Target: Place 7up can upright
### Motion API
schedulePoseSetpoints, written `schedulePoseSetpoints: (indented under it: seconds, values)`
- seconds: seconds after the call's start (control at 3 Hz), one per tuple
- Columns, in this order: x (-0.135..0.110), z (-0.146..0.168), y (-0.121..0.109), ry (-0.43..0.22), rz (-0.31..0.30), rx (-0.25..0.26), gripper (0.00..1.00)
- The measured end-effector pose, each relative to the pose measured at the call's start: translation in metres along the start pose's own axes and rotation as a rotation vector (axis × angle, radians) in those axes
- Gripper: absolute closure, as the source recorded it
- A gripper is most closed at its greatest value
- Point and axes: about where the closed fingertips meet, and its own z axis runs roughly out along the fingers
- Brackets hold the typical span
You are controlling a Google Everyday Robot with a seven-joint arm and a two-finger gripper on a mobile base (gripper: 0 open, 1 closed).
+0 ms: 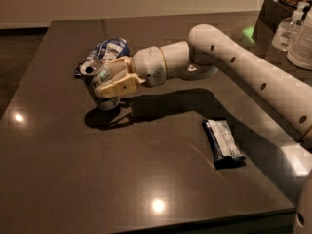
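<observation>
On the left part of the dark table (73, 179), I see my gripper (103, 80) closed around the silver-white 7up can (91, 70), slightly tilted, shiny top visible.

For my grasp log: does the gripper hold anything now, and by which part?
Yes. Over the dark table, far left, the gripper holds the small silver-white aluminium drink can; its fingers clamp the side wall below the shiny top.

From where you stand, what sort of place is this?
Probably an office break room: a dark brown tabletop with a dark blue wrapped snack bar, clear pump bottles on a counter, and the claw over the table gripping a silver-white 7up can.
</observation>
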Motion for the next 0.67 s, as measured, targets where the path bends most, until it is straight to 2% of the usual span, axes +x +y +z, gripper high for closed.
schedulePoseSetpoints:
  seconds: [0.33,0.67]
  values:
    - [0.009,0.0005,-0.0012,0.014,0.02,-0.003,0.82]
    - [0.0147,0.0,-0.003,0.0,0.043,-0.007,0.58]
